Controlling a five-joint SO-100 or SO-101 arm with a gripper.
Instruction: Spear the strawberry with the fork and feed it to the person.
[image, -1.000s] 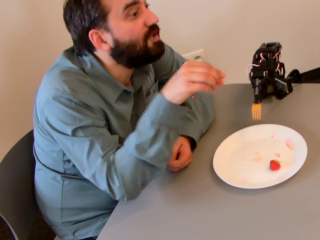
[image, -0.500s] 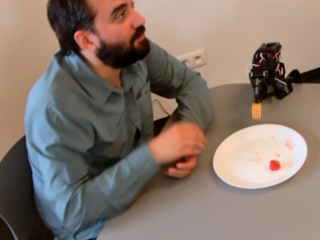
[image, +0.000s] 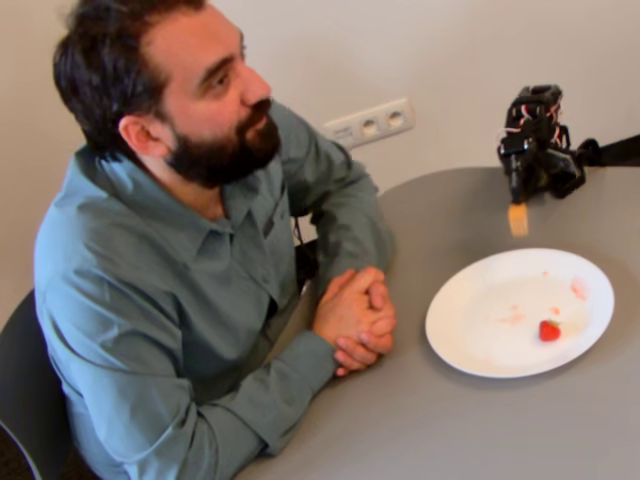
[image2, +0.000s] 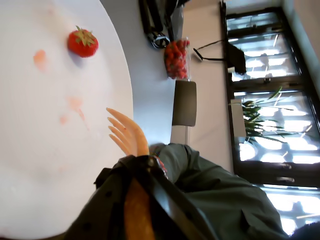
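A grey round table (image: 480, 420) stands against a pale wall with a white socket strip (image: 370, 122). On it, at the right of the fixed view, lies a white plate (image: 470, 330) with faint pink smears, and the strawberry (image: 549, 330) rests on the plate at about five o'clock from its centre, touching nothing else. The man (image: 190, 250) sits at the table's nine o'clock side, hands clasped on the tabletop, head turned toward the arm. The gripper (image: 518, 205) hangs above the table at twelve o'clock from the plate, with the fork (image: 518, 219) pointing down, clear of the plate's rim. In the wrist view the fork (image2: 127, 134) shows its tines over the plate's edge, and the strawberry (image2: 83, 42) lies well apart at eleven o'clock from them. Whether the pincer is wide or narrow cannot be told. A clear plastic box of strawberries (image2: 177, 59) lies beyond the plate in the wrist view.
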